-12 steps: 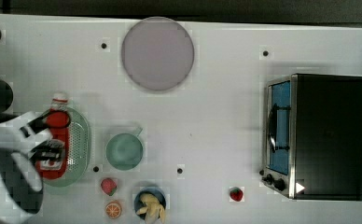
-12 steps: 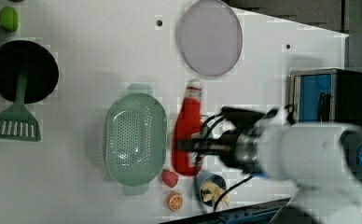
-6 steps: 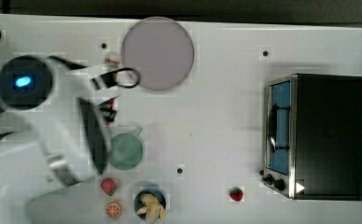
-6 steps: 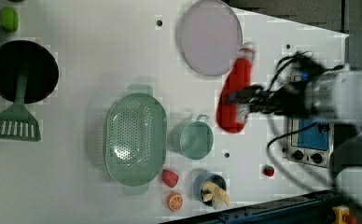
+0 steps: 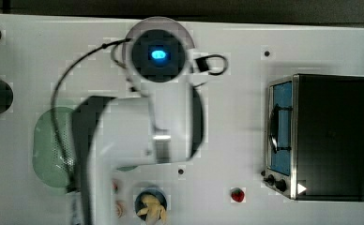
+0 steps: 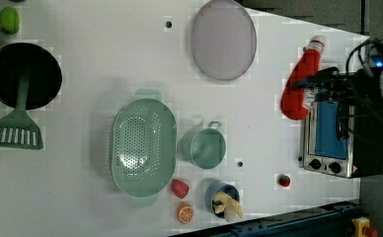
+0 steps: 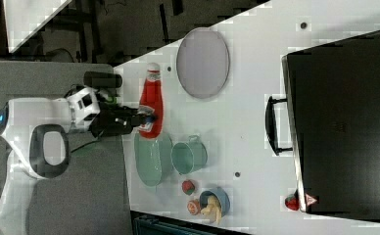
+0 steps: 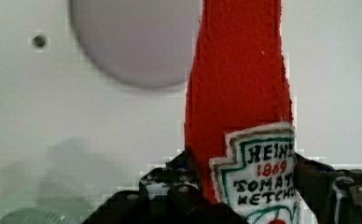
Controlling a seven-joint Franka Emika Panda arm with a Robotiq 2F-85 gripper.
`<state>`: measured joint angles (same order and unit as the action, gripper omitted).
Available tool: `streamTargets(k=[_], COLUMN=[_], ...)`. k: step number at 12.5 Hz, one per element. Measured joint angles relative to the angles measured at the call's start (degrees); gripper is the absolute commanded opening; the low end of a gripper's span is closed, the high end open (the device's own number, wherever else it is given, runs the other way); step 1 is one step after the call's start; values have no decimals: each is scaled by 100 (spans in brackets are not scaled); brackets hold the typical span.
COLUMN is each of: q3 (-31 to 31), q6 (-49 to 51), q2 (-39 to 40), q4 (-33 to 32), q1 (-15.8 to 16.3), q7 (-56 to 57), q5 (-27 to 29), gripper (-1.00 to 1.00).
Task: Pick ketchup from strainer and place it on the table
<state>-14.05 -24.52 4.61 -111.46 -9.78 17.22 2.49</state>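
Observation:
The red ketchup [image 6: 302, 81] bottle hangs in the air above the white table [image 6: 105, 59], white cap pointing away from the strainer. My gripper [image 6: 314, 83] is shut on its lower body at the white label. In the right view the ketchup [image 7: 151, 100] sits in my gripper [image 7: 145, 118] just beyond the strainer [image 7: 151, 161]. The wrist view has the ketchup [image 8: 237, 93] held between both fingers [image 8: 170, 191], with the table [image 8: 30, 116] below. The pale green strainer [image 6: 142, 146] holds nothing. In the top view my arm covers part of the strainer [image 5: 49, 145].
A grey-lilac plate [image 6: 223, 39] lies at the far edge. A green cup [image 6: 207, 145] stands beside the strainer, and a toaster oven [image 6: 345, 133] at the left view's right. A strawberry [image 6: 179, 188], an orange slice [image 6: 184, 213] and a bowl [image 6: 224, 197] sit near the front. A black pan [image 6: 24, 74] and spatula [image 6: 16, 126] lie at the left view's left.
The ketchup has been carried off from above the strainer, rising and moving to the left view's right, past the plate. The top view has my arm swung over the plate.

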Motion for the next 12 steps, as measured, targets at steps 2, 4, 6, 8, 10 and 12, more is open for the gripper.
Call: streamTargets(k=[2, 4, 6, 8, 10, 12], q3=[460, 748, 825, 831, 789, 781], q6=[0, -29, -129, -583, -1095, -1523], q2=[1, -27, -3, 78, 125, 355], q4=[-145, -425, -750, -1153, -1600, -1813], q1=[-26, -71, -155, -150, -124, -101], q7=[134, 243, 263, 291, 302, 375], q5=[2, 6, 13, 27, 15, -2], gripper=[22, 22, 22, 22, 22, 22])
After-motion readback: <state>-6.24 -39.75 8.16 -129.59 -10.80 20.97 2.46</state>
